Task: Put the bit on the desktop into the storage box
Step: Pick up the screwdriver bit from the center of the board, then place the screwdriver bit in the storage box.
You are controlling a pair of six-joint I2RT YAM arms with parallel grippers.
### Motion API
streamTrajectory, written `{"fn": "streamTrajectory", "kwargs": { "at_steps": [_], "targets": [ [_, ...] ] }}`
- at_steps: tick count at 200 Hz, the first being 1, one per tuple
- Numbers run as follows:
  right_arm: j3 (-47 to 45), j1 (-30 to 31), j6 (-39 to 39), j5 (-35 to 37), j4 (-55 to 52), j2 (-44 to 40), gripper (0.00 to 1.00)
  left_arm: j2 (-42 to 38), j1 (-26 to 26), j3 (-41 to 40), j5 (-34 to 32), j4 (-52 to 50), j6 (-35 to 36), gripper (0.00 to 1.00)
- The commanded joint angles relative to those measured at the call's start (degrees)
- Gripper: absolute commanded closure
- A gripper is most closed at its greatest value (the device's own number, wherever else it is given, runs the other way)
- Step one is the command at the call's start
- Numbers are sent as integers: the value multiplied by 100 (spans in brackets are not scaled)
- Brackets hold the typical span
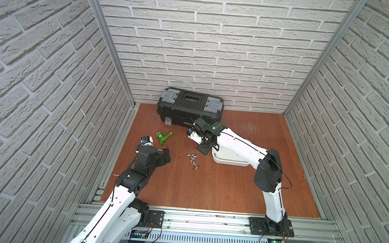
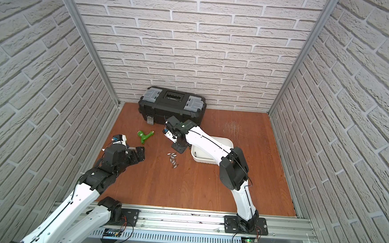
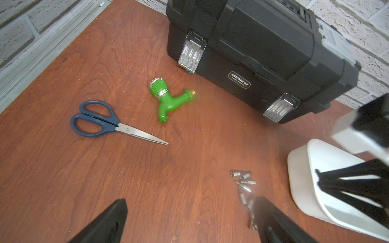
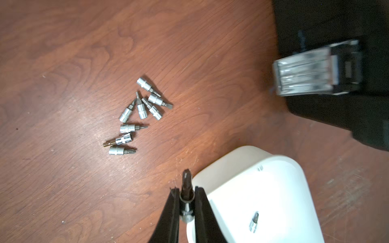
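The right gripper [image 4: 187, 189] clamps a screwdriver bit [image 4: 186, 207] at the edge of the storage box [image 4: 273, 189].

Its jaws pinch the bit's chromed sleeve, the dark tip poking past the fingertips. The bit seems to hang just beside the tub's corner rather than over it, though the wrist view leaves that unclear. A lone bit [image 4: 254, 223] already lies inside. Eight loose bits [image 4: 136, 113] lie clustered on the desktop [image 4: 63, 63], apart from the box. Each looks small, light and rigid, smooth enough to slip or roll, so the sleeve, gripped across its width, is likely the safest hold. The left gripper [image 3: 191, 201] hangs spread wide and empty, short of the cluster.
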Motion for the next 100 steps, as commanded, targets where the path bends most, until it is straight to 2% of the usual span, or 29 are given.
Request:
{"fn": "streamTrajectory", "kwargs": {
  "at_steps": [1, 100],
  "targets": [
    [-84, -139, 252, 266, -33, -430, 90, -75, 37, 89, 21, -40, 19, 2],
    [-1375, -1082, 359, 397, 145, -1759, 90, 6, 49, 151, -34, -154, 33, 2]
  ]
}}
